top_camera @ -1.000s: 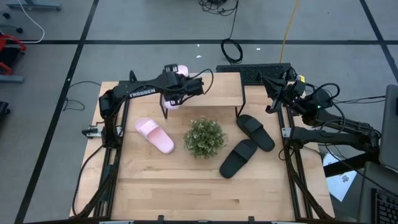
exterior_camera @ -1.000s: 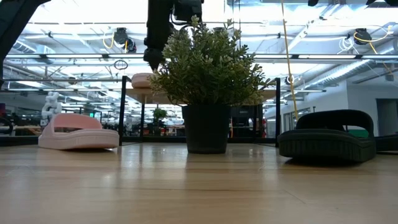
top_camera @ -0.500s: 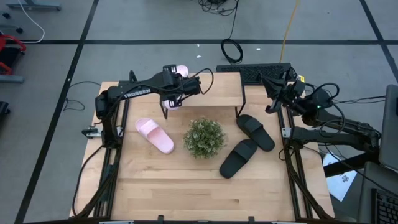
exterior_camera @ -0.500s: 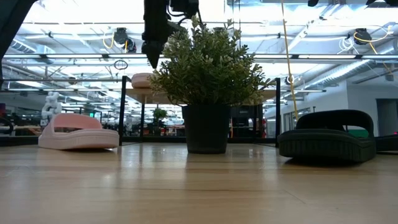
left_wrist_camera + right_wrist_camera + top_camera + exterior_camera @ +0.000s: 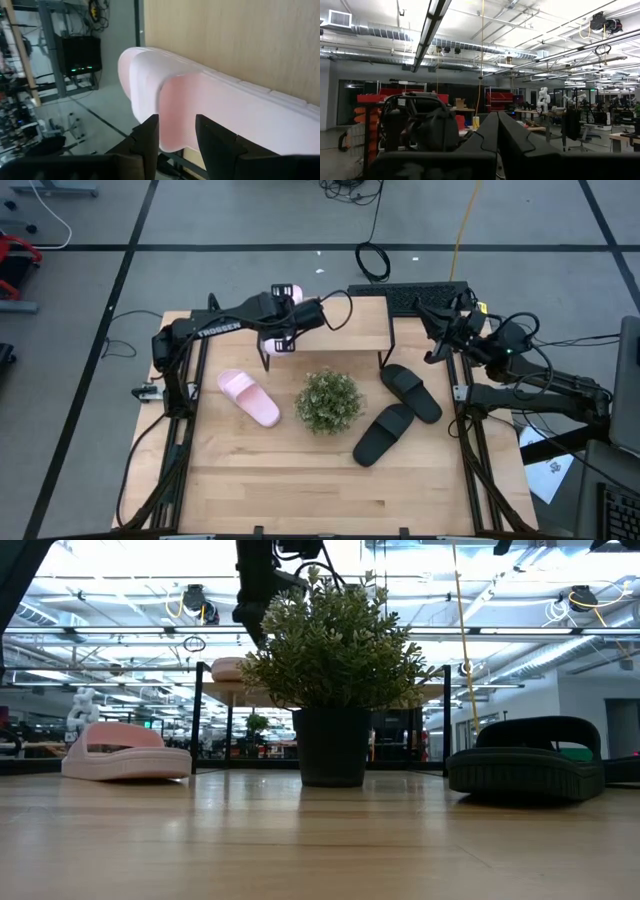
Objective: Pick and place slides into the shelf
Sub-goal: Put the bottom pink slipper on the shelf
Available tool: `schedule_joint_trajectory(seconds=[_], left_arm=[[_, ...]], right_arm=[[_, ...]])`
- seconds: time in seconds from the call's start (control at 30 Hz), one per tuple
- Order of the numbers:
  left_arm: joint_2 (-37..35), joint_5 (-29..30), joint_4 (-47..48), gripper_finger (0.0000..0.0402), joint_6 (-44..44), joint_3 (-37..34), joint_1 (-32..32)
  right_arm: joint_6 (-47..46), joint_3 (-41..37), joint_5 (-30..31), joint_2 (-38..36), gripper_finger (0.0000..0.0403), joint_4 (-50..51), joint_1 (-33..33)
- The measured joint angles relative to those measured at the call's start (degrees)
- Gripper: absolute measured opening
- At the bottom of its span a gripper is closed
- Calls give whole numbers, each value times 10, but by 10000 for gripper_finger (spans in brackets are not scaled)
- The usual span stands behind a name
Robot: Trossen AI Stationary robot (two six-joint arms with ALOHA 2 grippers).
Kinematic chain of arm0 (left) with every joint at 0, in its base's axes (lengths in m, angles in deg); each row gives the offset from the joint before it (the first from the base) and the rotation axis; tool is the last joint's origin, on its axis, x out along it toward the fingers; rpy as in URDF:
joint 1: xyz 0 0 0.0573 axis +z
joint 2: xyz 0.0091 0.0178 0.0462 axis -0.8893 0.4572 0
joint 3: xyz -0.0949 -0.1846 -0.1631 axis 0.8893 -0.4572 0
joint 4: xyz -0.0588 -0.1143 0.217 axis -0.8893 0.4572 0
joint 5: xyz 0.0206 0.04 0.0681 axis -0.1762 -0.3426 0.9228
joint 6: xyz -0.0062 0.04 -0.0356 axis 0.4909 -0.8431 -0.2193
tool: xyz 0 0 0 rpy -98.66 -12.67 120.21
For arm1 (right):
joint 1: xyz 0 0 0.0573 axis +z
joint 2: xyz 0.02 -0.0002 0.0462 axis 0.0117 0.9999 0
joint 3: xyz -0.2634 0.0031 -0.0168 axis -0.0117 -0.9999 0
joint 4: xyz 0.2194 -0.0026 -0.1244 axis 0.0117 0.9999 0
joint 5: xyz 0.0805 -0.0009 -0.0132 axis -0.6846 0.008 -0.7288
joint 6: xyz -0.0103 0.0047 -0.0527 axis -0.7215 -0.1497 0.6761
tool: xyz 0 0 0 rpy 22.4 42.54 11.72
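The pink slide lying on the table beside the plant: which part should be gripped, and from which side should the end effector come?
Grip the wide strap of the pink slide. It lies flat, sole down, and its strap arches above the footbed, as the low view shows. Coming from straight above, with one finger under the arch and one outside, seems best. The plant stands apart from it, so the approach looks free.

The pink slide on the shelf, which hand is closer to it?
Left. The left hand hovers right over the pink slide on the shelf; the right hand waits shut beyond the shelf's far end.
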Motion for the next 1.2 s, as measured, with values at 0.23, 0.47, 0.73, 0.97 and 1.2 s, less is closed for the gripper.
schedule_joint_trajectory(seconds=[0.23,0.47,0.73,0.97,1.2], left_arm=[[1,-6,-33,131,1,0,13],[1,-25,-34,131,-19,0,20],[2,-32,-34,131,-30,0,16],[2,-26,-34,131,-30,0,16],[2,-5,-33,131,-15,0,16]], right_arm=[[0,0,0,0,0,0,0],[0,0,0,0,0,0,0],[0,0,0,0,0,0,0],[0,0,0,0,0,0,0],[-33,0,0,0,0,-33,0]])
